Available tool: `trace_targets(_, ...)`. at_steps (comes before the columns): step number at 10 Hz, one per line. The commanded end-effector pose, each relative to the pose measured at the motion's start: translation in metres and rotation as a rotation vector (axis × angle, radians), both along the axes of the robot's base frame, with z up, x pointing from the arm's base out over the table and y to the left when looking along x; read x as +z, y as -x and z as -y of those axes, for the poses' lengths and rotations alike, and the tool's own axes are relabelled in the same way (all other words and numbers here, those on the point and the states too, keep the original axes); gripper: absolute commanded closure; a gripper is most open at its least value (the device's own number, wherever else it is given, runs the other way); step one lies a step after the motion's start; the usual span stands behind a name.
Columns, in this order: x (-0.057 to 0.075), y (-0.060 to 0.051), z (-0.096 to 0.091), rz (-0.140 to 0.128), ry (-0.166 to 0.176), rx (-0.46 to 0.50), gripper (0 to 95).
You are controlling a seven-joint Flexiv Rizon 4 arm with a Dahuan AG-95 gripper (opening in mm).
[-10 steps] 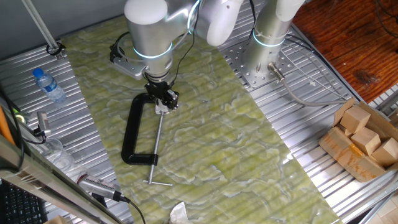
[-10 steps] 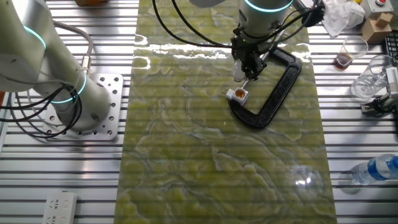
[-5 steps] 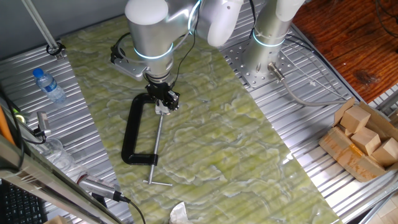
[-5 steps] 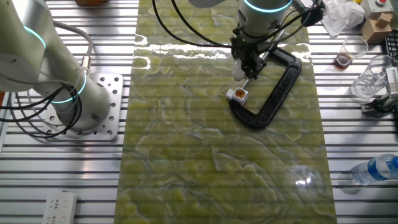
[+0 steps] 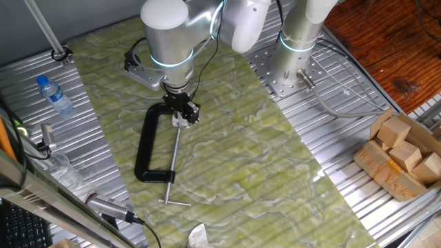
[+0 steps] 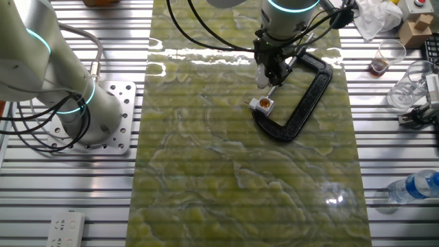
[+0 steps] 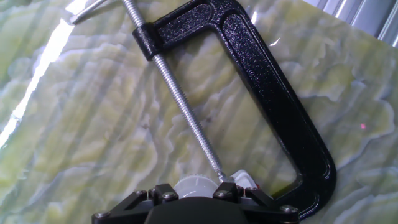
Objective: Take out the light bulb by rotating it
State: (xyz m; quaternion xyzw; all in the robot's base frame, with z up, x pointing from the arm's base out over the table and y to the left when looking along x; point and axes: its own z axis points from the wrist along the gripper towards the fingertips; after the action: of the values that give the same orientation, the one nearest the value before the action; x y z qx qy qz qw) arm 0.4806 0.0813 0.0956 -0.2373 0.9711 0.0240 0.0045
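Observation:
My gripper hangs over the green mat, shut on the small white light bulb, which it holds a little above the white square socket piece. The socket's orange inside shows open. In the hand view the bulb sits as a white dome between my two black fingers, with the socket just behind it. The socket is held in the black C-clamp, whose screw ends at it. In the first fixed view my gripper hides the bulb.
The C-clamp lies flat on the mat with its long screw handle. A clear bottle stands at the left. A box of wooden blocks is at the right. A second arm's base stands beside the mat.
My gripper has shifted very slightly with the bulb in it. Nothing else has moved.

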Motion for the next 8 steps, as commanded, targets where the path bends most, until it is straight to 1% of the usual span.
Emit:
trace_targets(1,-0.005,-0.002,0.0,0.005,-0.004,0.006,95.0)
trace_targets(3,-0.013,-0.002,-0.001,0.018,-0.01,0.01,95.0)
trace_targets(5,-0.018,-0.003,-0.001,0.021,-0.012,0.014,95.0)
trace_targets(6,-0.023,-0.003,-0.001,0.024,-0.011,0.016,95.0)
trace_targets(8,-0.028,-0.003,-0.001,0.03,-0.01,0.018,95.0)
